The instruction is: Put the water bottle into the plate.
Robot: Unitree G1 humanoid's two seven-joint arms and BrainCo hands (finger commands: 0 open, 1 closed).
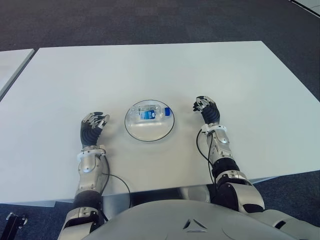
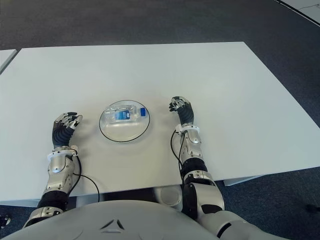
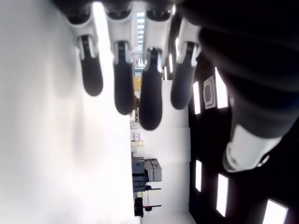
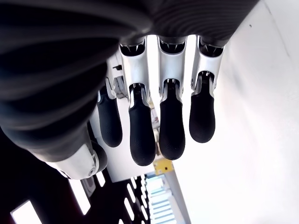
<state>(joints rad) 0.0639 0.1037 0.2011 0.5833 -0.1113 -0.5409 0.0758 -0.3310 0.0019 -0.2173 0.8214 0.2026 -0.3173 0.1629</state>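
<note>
A small clear water bottle with a blue label and blue cap lies on its side inside the round glass plate at the middle of the white table. My left hand shows to the left of the plate, fingers relaxed and holding nothing. To the right of the plate my right hand is also apart from it, fingers loosely extended and empty. In the wrist views the left fingers and the right fingers hang free with nothing between them.
The table's front edge runs just before my forearms. A second white table's corner shows at the far left. Dark carpet lies beyond the table.
</note>
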